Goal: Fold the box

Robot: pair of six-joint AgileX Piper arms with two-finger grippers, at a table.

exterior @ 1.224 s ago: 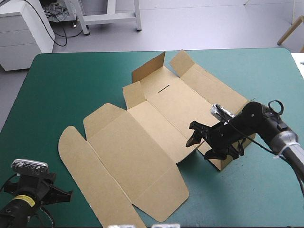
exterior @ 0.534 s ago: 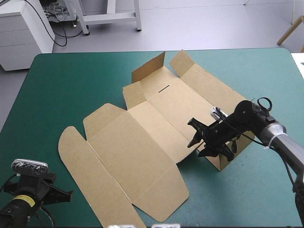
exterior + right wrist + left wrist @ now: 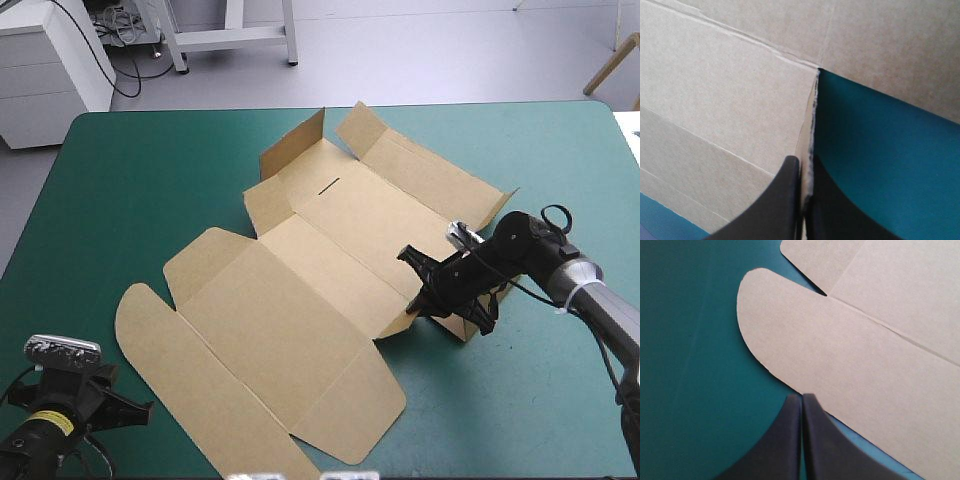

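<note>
Board spreads across the middle of the teal-green cover (image 3: 150, 180): we see the brown box (image 3: 300, 300) opened out and mostly flat, its long lid panel reaching toward the table's near left corner and its far end turned toward the far edge, where two short walls stand partly raised. On the box's right side we find the right gripper (image 3: 802, 162) clenched on a side wall, the board's cut edge pinched between the black fingers (image 3: 777, 200), with bare cover just beside it and more board ahead; in the high view that wall stands lifted off the table where the gripper holds it. We find the left gripper (image 3: 802, 399) low at the near left corner of the table, its fingers pressed together in a pointed arch with nothing between them. Just ahead of its tip lies the rounded flap (image 3: 790, 330) of the lid, flat on the cover, the tip at or just over the flap's edge.
</note>
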